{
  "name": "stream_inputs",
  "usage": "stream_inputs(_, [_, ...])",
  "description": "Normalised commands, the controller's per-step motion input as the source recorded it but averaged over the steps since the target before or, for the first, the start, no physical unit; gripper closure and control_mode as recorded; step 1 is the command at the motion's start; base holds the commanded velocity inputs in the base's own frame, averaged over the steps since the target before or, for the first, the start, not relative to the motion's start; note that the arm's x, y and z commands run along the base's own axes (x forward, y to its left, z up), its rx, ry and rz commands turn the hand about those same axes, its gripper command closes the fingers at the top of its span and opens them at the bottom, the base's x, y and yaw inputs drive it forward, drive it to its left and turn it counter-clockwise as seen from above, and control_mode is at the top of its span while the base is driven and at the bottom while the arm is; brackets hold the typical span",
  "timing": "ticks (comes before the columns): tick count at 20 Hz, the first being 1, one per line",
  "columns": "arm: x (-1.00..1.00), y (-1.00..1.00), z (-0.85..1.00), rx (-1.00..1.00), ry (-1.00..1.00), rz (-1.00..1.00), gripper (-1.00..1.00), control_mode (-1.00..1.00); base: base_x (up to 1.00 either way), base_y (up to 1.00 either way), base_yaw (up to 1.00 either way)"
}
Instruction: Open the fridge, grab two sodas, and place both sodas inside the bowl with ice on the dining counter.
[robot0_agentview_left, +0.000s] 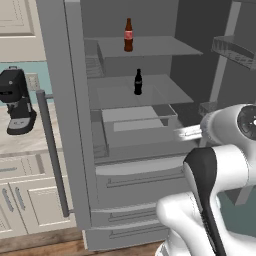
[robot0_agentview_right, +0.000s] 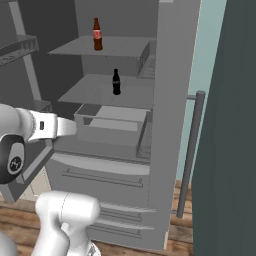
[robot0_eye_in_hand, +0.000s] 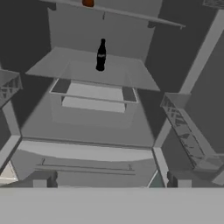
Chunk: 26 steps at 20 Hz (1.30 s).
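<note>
Both fingertips (robot0_eye_in_hand: 46, 180) sit spread wide and empty at six o'clock, the nearer soda (robot0_eye_in_hand: 101, 55) upright at twelve on the open fridge (robot0_agentview_left: 75, 125) middle shelf, so I judge a careless reach clips the clear bin (robot0_eye_in_hand: 94, 105) or topples it.

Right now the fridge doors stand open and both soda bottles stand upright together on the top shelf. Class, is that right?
Not quite. The fridge is open and both bottles stand upright, but on different shelves: one soda on the top shelf, the other soda on the shelf below it. The left base view shows this.
</note>
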Motion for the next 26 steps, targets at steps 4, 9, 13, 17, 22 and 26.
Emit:
stream_inputs(4, [0.0,0.0,-0.13,-0.03,0.0,0.0,-1.0,-1.0,0.0,0.0,0.0])
stream_inputs(9, [0.0,0.0,-0.17,0.0,0.0,0.0,-1.0,-1.0,0.0,0.0,0.0])
stream_inputs(13, [0.08,0.01,-0.08,0.0,0.0,0.0,-1.0,1.0,0.06,0.0,0.0])
stream_inputs(17, [0.0,0.0,0.0,0.0,0.0,0.0,-1.0,1.0,0.3,0.1,0.0])
stream_inputs(22, [0.0,0.0,0.0,0.0,0.0,0.0,-1.0,1.0,0.41,0.38,0.0])
stream_inputs(26, [0.0,0.0,0.0,0.0,0.0,0.0,-1.0,1.0,0.48,0.4,0.0])
